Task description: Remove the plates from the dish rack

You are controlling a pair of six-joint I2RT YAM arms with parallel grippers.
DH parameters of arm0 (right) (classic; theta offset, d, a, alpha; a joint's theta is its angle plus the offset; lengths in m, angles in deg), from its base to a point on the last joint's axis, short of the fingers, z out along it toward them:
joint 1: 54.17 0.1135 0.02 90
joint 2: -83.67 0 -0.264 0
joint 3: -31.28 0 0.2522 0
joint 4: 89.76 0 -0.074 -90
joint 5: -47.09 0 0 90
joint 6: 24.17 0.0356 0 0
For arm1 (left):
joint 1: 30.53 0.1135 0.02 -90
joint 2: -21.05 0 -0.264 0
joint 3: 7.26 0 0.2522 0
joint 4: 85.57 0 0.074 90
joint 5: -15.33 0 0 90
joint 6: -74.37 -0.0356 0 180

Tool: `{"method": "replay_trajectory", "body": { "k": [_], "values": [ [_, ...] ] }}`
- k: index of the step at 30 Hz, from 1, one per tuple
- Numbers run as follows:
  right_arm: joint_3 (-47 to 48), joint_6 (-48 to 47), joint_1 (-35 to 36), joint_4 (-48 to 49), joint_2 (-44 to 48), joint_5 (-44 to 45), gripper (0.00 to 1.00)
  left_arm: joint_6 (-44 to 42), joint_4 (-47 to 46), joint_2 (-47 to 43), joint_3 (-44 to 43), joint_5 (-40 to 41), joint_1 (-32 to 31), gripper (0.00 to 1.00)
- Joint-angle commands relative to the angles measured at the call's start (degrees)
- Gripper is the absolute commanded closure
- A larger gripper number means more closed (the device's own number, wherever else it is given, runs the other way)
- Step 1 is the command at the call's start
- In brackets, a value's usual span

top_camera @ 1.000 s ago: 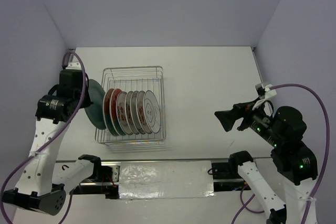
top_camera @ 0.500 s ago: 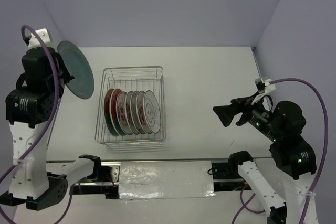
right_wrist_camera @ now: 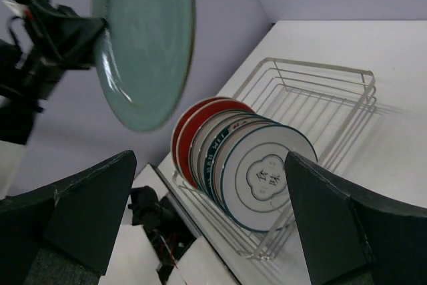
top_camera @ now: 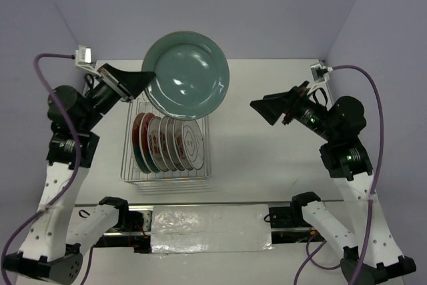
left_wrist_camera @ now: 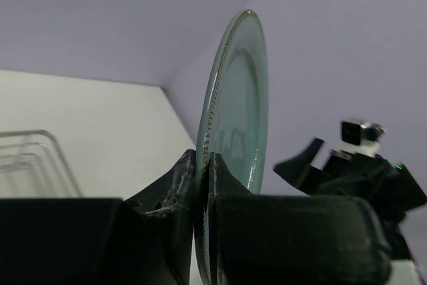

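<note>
The counter carries only the dish rack, left of centre. One teal plate is already out of it, held high in the air above the rack's far end and facing the overhead camera. The left fingers are closed on its rim, pinching the edge between them. The right fingers are spread wide and hold nothing; they point across at the raised plate from well apart.

This looks like the carry step of one unload, possibly a handover. The next move calls for either closing that gap so the free fingers straddle the opposite rim, or lowering the plate flat onto bare counter clear of the rack.

The standing plates overlap in the rack, about six, so the exact count is unsure. The raised plate hides the rack's far wall from above, and the left wrist view shows the plate only edge-on.
</note>
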Motion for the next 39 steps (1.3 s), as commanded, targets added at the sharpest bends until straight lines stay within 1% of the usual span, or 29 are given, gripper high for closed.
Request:
{"method": "replay_trajectory", "body": {
  "k": [1,2,5,7,11,16,17,18,19,20,21,22,24,25,26,27,28,29,30,31,32,33,34,35,36,37,38,39],
  "values": [
    [1.48,5.25,0.30,11.08,-3.25,-2.65,0.00,17.43,-29.80,1.06,5.18,-10.51,0.25,1.00],
    [1.22,5.77,0.82,12.83,-3.87,-3.09,0.00,18.57,-31.76,1.23,7.63,-10.87,0.25,1.00],
    [0.78,5.25,1.62,13.55,-5.72,-1.78,0.00,22.01,-37.03,1.67,10.90,-12.10,0.17,1.00],
    [-0.71,5.77,1.79,15.22,-7.04,-2.30,0.01,22.71,-37.83,1.67,12.31,-12.36,-0.01,1.00],
    [-1.07,5.52,3.28,15.22,-10.55,-1.69,0.04,23.68,-40.39,1.94,14.25,-12.71,-0.45,1.00],
    [2.00,3.67,8.11,14.26,-16.26,1.39,0.06,25.79,-44.51,3.52,17.23,-12.54,-2.20,1.00],
    [2.44,3.67,8.82,14.78,-17.14,1.48,0.09,25.88,-44.95,3.87,17.41,-12.36,-2.90,1.00],
    [2.97,3.93,9.52,15.22,-18.46,1.39,0.13,25.53,-45.13,4.13,17.41,-12.19,-3.26,1.00],
    [3.15,4.19,10.66,15.22,-18.90,1.04,0.20,24.92,-43.92,4.92,16.89,-12.01,-3.78,1.00],
    [3.32,5.15,10.93,17.75,-19.26,0.87,0.23,23.96,-43.47,5.27,16.71,-11.75,-4.57,1.00],
    [3.67,5.68,11.37,18.55,-19.87,0.69,0.32,23.51,-42.68,5.97,16.27,-11.57,-4.93,1.00],
    [3.76,6.12,11.72,19.17,-20.14,0.34,0.54,23.07,-42.07,6.42,15.92,-11.40,-5.11,1.00],
    [3.33,7.79,11.73,21.46,-20.49,-0.63,0.78,21.84,-41.36,7.47,15.40,-11.05,-5.37,1.00],
    [3.24,8.15,11.64,21.64,-20.40,-0.37,0.96,21.05,-38.48,7.74,14.09,-10.70,-5.37,0.96],
    [3.06,8.06,11.46,21.03,-19.88,1.46,1.00,18.35,-36.02,8.44,13.12,-9.56,-5.37,0.87],
    [2.80,8.15,10.50,19.81,-19.44,2.78,1.00,16.32,-27.99,8.70,9.89,-8.77,-5.37,0.57],
    [2.45,8.67,9.45,19.44,-19.00,4.88,1.00,10.73,-22.86,8.97,7.68,-7.54,-5.37,0.42],
    [0.88,9.55,7.87,19.35,-17.87,5.25,1.00,7.37,-17.42,9.14,5.40,-4.22,-5.37,0.20],
    [-0.27,10.86,5.60,19.35,-17.25,5.34,1.00,4.38,-12.05,9.23,0.15,-2.28,-5.37,0.10],
    [-2.45,13.75,0.00,19.18,-16.28,5.26,1.00,-1.13,-1.12,9.23,-2.69,-0.34,-5.37,0.02],
    [-3.61,14.91,-3.18,19.09,-15.92,4.56,1.00,-3.97,4.47,9.41,-5.58,1.85,-5.37,0.01],
    [-4.66,16.14,-6.35,18.48,-15.83,4.55,1.00,-8.70,9.40,9.41,-11.53,5.18,-5.37,0.00],
    [-5.89,16.15,-11.60,17.95,-16.62,4.64,1.00,-10.66,17.28,9.32,-14.11,6.96,-5.46,0.00],
    [-6.25,15.71,-14.44,17.60,-17.58,4.73,1.00,-12.42,20.66,8.54,-16.05,8.97,-5.46,0.00],
    [-6.69,15.01,-15.86,17.94,-18.90,4.99,1.00,-13.92,23.57,8.01,-18.86,13.00,-5.46,0.00],
    [-6.95,14.66,-17.09,18.73,-20.48,4.91,1.00,-16.63,26.03,7.31,-19.67,14.95,-5.46,0.01],
    [-7.22,14.57,-19.10,19.61,-24.67,3.51,1.00,-17.96,29.62,5.73,-20.20,16.36,-5.46,0.01],
    [-6.96,14.22,-19.65,21.53,-27.32,2.98,1.00,-19.28,31.31,5.02,-20.38,19.07,-5.46,0.00]
  ]
}}
